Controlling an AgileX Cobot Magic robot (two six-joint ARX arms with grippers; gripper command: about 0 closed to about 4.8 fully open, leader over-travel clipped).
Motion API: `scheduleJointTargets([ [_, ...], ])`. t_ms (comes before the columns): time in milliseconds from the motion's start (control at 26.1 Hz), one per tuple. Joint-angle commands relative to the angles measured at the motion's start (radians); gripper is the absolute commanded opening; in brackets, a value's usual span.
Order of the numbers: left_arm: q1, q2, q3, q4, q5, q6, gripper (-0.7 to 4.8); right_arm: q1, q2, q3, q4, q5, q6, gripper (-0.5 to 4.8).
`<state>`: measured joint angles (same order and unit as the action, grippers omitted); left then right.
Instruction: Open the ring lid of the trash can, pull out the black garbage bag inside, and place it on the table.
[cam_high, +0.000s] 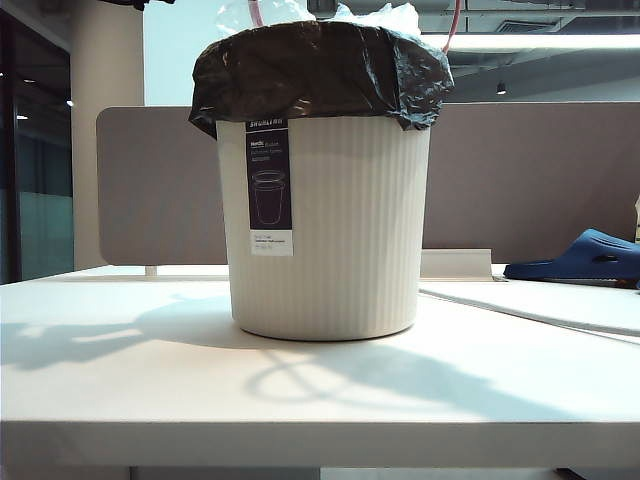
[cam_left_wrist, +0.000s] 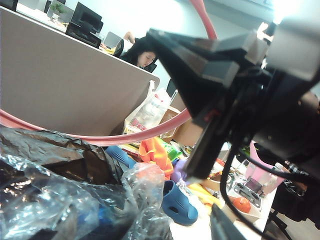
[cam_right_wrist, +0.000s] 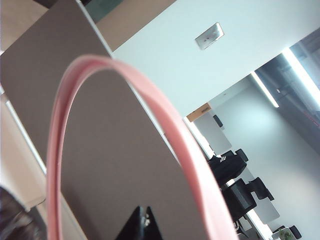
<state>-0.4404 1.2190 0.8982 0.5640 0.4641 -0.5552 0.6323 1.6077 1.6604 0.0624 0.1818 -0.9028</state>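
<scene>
With the right gripper (cam_right_wrist: 142, 222) clenched on the ring lid (cam_right_wrist: 195, 165) raised above the trash can (cam_high: 325, 225), the released left gripper (cam_left_wrist: 220, 150) needed to seize the black garbage bag (cam_high: 320, 70) low on its folded edge.

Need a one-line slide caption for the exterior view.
Cream trash can on the table, black garbage bag draped over its rim, pink ring lid lifted above it.

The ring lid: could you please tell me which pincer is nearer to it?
Right. The right pincer is shut on the ring lid, holding it above the black garbage bag; the left pincer hangs open near the bag, apart from the lid.
</scene>
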Motion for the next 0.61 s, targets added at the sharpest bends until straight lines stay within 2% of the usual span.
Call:
scheduleJointTargets([
  [38, -0.001, -0.004, 0.005, 0.014, 0.012, 0.001, 3.41, -0.010, 0.016, 0.039, 0.009, -0.005, 0.027, -0.01],
  [383, -0.001, -0.004, 0.005, 0.012, 0.038, 0.000, 3.41, -0.063, 0.050, 0.103, 0.014, -0.035, 0.071, -0.01],
  [613, -0.001, -0.004, 0.005, 0.012, 0.058, -0.002, 3.41, -0.119, 0.053, 0.117, 0.024, -0.065, 0.153, -0.01],
])
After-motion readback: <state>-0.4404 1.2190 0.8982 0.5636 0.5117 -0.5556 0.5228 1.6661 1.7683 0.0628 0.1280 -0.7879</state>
